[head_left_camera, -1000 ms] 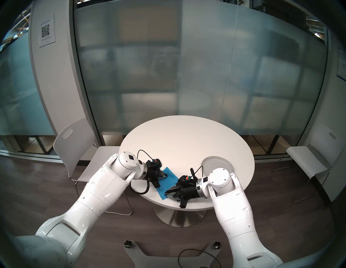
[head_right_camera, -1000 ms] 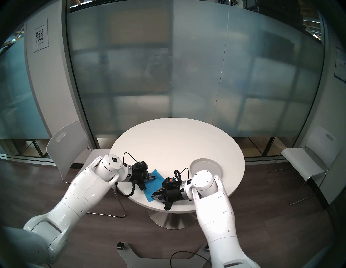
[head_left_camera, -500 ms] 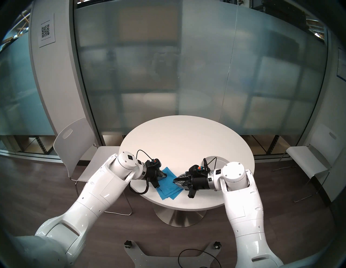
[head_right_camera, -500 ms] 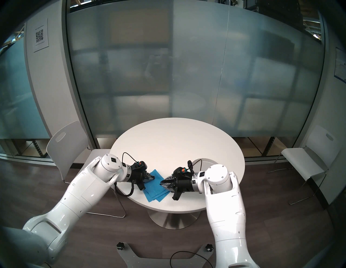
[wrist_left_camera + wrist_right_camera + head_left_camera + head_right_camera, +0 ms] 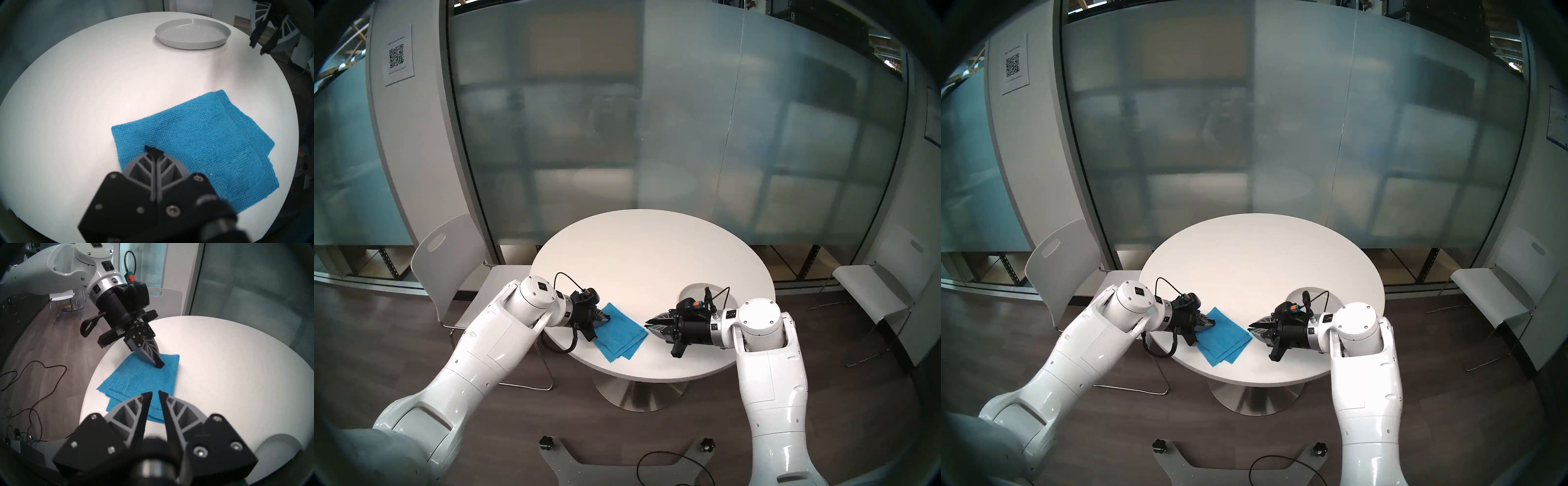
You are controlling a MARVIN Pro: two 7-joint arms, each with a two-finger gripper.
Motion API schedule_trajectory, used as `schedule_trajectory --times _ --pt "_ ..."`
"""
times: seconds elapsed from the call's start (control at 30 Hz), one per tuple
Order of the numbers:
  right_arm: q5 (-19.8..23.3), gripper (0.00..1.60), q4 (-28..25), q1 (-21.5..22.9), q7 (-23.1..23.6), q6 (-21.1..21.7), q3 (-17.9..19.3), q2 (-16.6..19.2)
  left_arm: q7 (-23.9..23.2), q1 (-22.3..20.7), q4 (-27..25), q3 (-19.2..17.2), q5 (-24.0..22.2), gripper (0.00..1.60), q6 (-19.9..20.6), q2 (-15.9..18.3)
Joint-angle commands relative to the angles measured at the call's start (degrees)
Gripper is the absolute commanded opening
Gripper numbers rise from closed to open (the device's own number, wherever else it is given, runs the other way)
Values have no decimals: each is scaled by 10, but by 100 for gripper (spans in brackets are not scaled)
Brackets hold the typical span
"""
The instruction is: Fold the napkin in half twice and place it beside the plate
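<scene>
A blue napkin (image 5: 621, 334) (image 5: 1224, 337) lies folded flat near the front left of the round white table (image 5: 653, 251); its layers sit slightly askew at the near corner. My left gripper (image 5: 608, 318) (image 5: 153, 149) is shut, and its tips press down on the napkin's (image 5: 203, 152) left corner. My right gripper (image 5: 648, 325) (image 5: 155, 393) hovers just right of the napkin (image 5: 144, 378), open by a narrow gap with nothing in it. The light-grey plate (image 5: 694, 292) (image 5: 192, 34) stands at the table's right, partly hidden behind my right wrist.
White chairs stand at the left (image 5: 449, 258) and the right (image 5: 873, 288) of the table. A frosted glass wall runs behind it. A black cable (image 5: 670, 465) loops on the floor by my base.
My right gripper has drawn back to the right, off the napkin, uncovering its folded right half. My left arm has shifted slightly left, tips still on the napkin.
</scene>
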Motion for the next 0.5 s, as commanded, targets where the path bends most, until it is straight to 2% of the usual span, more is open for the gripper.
schedule_trajectory --times 0.0,0.47 --pt "8 68 -6 18 -11 -6 16 2 6 7 -15 -10 -3 0 2 6" --pt "3 68 15 28 -14 -13 28 5 9 16 -34 -26 -18 0 17 13"
